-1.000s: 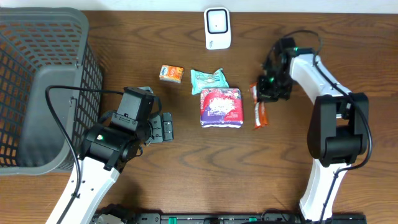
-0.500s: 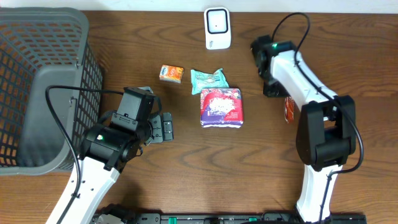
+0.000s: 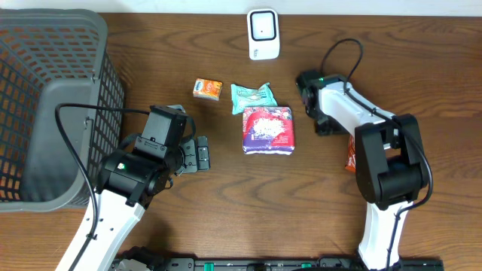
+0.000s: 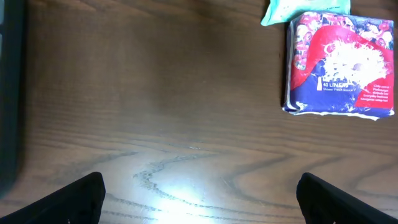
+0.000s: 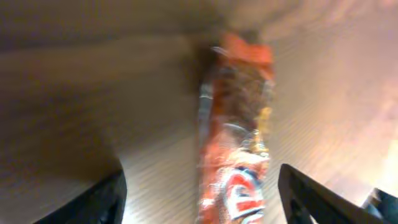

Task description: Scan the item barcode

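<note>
While the right fingers stand apart and grip nothing, the orange snack packet lies on the bench just ahead of the gap between them, well apart from the scanner. Close across the packet's narrow width near mid-length so the wrapper does not fold. Lift clear, then present the barcode face to the scanner window; which face carries the barcode cannot be told. Meanwhile the left fingers are open and empty over bare bench.

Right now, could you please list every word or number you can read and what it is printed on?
"40 LINERS": on the red and blue pack.
Smaller lines beneath it: too small to read.
Orange wrapper: print blurred.
Small orange box, teal packet: too small.
</note>
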Tool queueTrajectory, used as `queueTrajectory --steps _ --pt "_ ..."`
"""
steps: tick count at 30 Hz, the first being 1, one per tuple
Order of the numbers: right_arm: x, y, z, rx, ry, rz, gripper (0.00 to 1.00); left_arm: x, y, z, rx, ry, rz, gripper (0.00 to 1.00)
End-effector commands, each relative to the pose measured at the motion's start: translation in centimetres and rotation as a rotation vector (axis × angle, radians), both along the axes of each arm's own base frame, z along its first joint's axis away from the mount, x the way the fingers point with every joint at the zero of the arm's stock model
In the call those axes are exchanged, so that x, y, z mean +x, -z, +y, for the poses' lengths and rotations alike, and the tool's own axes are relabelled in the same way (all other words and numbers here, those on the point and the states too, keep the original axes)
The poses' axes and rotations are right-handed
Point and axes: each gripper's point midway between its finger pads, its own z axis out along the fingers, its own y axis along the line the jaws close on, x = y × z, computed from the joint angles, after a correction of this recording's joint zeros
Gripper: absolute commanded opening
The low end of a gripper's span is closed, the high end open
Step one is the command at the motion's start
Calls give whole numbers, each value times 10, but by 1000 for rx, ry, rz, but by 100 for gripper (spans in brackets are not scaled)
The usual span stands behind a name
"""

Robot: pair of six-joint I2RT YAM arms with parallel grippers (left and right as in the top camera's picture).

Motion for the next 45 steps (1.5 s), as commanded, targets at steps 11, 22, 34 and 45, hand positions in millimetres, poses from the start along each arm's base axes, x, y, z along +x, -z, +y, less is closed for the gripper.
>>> queueTrajectory --steps 11,22,34,45 --pt "51 -109 30 579 -143 23 99 0 0 2 12 4 0 98" --pt "18 -111 -85 656 82 72 99 0 0 2 12 4 0 98" --pt "-2 -83 -99 845 176 88 92 0 0 2 12 4 0 98" --pt "-2 -14 -48 882 108 120 79 0 0 2 12 4 0 98"
